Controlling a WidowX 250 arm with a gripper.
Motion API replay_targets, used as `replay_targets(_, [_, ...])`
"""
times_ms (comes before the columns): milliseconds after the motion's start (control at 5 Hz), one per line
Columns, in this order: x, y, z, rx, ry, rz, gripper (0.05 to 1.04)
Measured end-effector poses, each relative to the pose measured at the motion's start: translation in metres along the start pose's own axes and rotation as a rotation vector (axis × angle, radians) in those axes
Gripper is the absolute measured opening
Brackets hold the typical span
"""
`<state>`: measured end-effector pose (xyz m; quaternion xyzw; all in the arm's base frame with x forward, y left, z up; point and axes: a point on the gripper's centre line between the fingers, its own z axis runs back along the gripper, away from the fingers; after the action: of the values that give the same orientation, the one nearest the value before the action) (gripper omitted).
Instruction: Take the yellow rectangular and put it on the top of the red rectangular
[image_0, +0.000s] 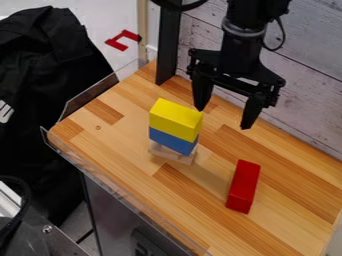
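My hand (224, 117): spread wide
Surface: striped wooden tabletop (120, 145), clear guard (92, 94) along its edge
Room: pale plank wall (307, 100), black cloth (50, 65)

We've got bare wooden tabletop (208, 167) running between the block stack and the red block (243, 186), so we can pass there. The yellow block (175, 120) tops that stack, right by one finger of the spread gripper (224, 118). The wall (308, 107) and black post (168, 45) box us in behind; a clear guard (90, 95) edges the table.
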<state>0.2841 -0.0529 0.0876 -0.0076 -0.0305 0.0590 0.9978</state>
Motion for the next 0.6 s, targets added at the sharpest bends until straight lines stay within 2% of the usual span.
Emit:
replay_targets(200, [-0.004, 0.002, -0.008, 0.010, 0.031, 0.003, 0.998])
replay_targets(400, [-0.008, 0.009, -0.014, 0.003, 0.042, 0.072, 0.998])
replay_targets(600, [-0.008, 0.021, -0.011, -0.006, 0.024, 0.159, 0.998])
